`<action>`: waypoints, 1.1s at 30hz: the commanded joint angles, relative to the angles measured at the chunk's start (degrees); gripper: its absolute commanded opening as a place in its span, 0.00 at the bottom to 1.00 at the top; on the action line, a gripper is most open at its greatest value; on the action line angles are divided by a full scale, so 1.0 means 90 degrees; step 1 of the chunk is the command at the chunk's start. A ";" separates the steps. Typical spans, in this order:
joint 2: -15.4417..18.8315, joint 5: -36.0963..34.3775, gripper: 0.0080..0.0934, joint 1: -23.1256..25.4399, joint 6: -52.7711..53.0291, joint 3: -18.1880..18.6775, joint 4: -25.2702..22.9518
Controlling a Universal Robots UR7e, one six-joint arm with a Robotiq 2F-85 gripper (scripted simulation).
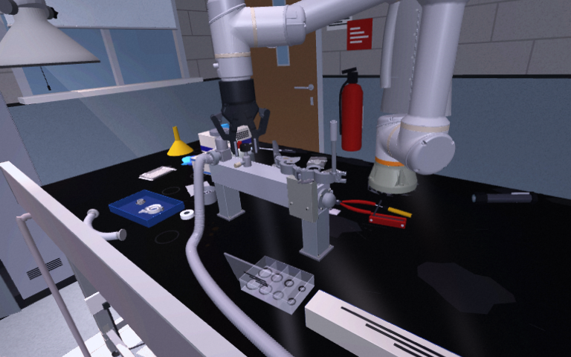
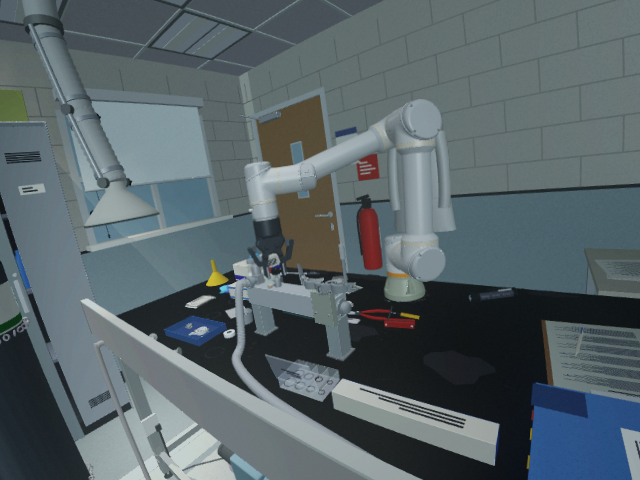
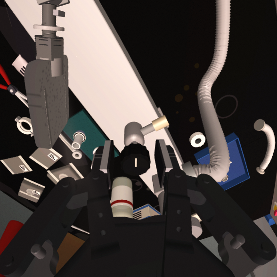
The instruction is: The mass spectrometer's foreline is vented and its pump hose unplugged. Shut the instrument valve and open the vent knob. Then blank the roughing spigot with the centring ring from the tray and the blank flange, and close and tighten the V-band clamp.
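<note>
The black vent knob (image 3: 135,161) sits between the fingers of my gripper (image 3: 134,158) (image 1: 241,145), on top of the grey manifold bar (image 1: 261,177) near its left end. The gripper is open and holds nothing. The knob's white mark points along the gripper's axis. A cream-tipped stub (image 3: 159,123) juts from the grey fitting beyond the knob. Further along the bar stand the V-band clamp (image 1: 313,170) and a tall valve lever (image 1: 333,145). The blue tray (image 1: 146,206) with the centring ring lies on the bench to the left.
Behind the bench are a brown door (image 1: 290,84) and a red fire extinguisher (image 1: 351,113). A corrugated hose (image 1: 202,252) runs from the bar's left end down across the bench. Red pliers (image 1: 374,210) lie to the right. A clear parts box (image 1: 276,284) lies in front.
</note>
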 commanded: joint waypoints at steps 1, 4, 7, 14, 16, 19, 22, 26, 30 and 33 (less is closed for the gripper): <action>-0.0003 0.0000 0.48 0.0000 0.0000 -0.0003 -0.0003; -0.0003 0.0000 0.53 0.0000 0.0000 -0.0003 -0.0003; -0.0003 0.0000 0.53 0.0000 0.0000 -0.0003 -0.0003; -0.0003 0.0000 0.53 0.0000 0.0000 -0.0004 -0.0001; -0.0005 0.0000 0.53 0.0000 0.0000 -0.0009 0.0006; -0.0014 0.0000 0.53 0.0000 0.0000 -0.0032 0.0037; -0.0030 0.0000 0.53 0.0000 0.0000 -0.0077 0.0097; -0.0061 0.0000 0.53 0.0000 0.0000 -0.0170 0.0220; -0.0098 0.0000 0.53 0.0000 0.0000 -0.0295 0.0382; -0.0126 0.0000 0.53 0.0000 0.0000 -0.0401 0.0516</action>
